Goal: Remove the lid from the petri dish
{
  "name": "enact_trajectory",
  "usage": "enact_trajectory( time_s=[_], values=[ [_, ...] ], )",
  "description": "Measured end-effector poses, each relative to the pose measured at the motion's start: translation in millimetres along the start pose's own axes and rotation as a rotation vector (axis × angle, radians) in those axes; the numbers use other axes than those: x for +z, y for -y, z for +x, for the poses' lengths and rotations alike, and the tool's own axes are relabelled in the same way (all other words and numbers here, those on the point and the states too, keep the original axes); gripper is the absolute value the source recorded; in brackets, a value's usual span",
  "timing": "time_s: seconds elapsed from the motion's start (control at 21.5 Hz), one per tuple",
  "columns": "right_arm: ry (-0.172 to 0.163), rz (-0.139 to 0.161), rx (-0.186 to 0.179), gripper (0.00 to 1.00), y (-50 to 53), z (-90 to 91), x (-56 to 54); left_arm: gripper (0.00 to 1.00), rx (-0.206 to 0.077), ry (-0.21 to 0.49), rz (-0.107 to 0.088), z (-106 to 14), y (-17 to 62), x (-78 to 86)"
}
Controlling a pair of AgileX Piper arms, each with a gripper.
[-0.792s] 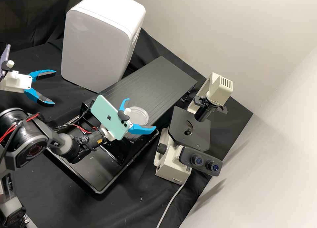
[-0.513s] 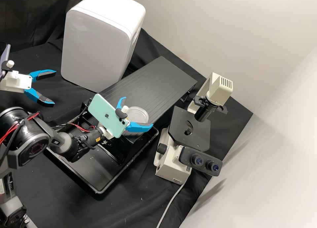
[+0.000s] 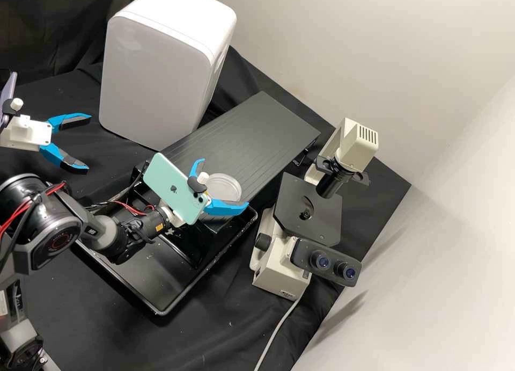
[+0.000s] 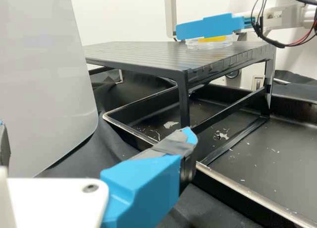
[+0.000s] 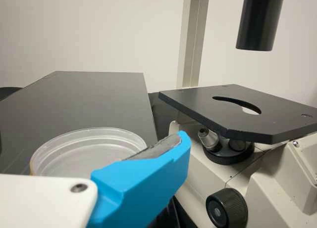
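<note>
The clear petri dish with its lid on sits on the near end of the black slatted rack. My right gripper is open and straddles the dish, one blue finger on each side. In the right wrist view one finger lies just beside the dish rim. The left wrist view shows the dish from afar, under the right gripper's blue finger. My left gripper hangs open at the far left, well away from the dish and holding nothing.
The rack stands in a black tray. A white box-shaped device stands behind the rack. A microscope stands just right of the dish, its stage close to the right gripper. A black cloth covers the bench.
My right gripper has shifted slightly to the left around the dish. The left arm and the dish have not moved.
</note>
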Motion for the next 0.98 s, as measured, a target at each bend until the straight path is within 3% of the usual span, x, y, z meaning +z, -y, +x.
enact_trajectory(
  time_s=[0.05, 0.09, 0.98],
  values=[
    [0.000, 0.000, 0.000, 1.00, 0.0, 0.0, 0.0, 1.00, 0.000, 0.000, 0.000, 0.0, 0.0, 0.0],
    [0.000, 0.000, 0.000, 0.00, 0.0, 0.0, 0.0, 1.00, 0.000, 0.000, 0.000, 0.0, 0.0, 0.0],
    [0.010, -0.009, -0.010, 0.00, 2.7, 0.8, 2.7, 1.00, 0.013, -0.006, 0.002, 2.3, -2.9, -2.1]
  ],
)
